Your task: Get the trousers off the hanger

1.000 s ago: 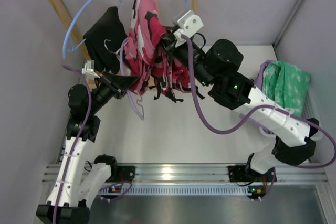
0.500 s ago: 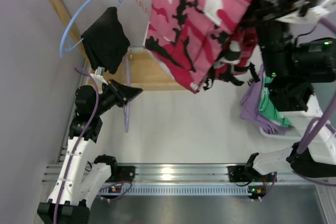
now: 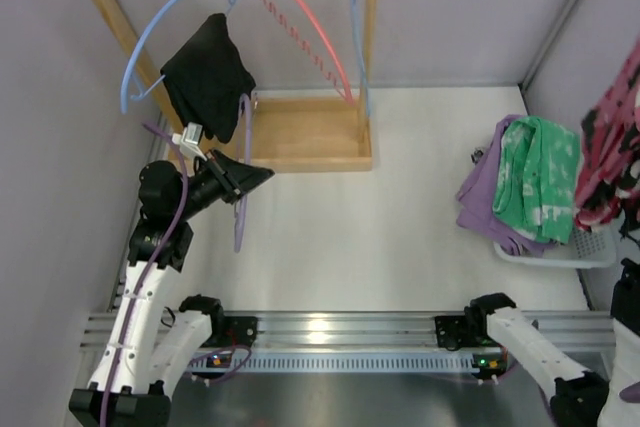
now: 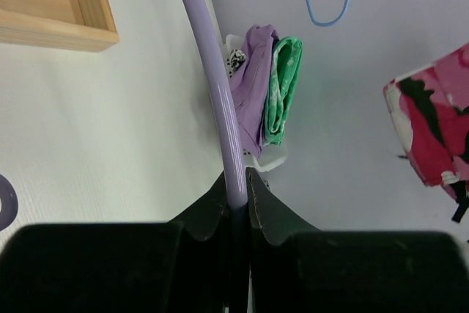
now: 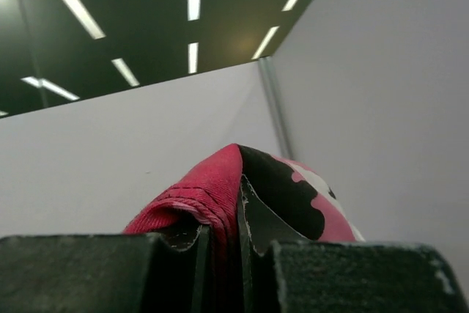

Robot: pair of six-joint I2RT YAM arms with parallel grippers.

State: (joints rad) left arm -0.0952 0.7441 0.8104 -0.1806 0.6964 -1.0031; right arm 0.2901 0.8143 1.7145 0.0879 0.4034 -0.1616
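Trousers (image 3: 610, 147) hung clear of hanger (image 4: 220, 100), pinched in closed right gripper (image 5: 238, 214). Left gripper (image 4: 236, 192) clamped bare hanger. Judged best: keep both grips firm, lower trousers slowly.

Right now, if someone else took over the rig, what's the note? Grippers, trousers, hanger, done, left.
Left gripper: shut on the hanger, which is bare and held beside the wooden rack.
Right gripper: shut on the trousers, lifted at the far right by the basket.
Done: the trousers are off the hanger.
Left: probably only setting the trousers down and releasing the hanger.
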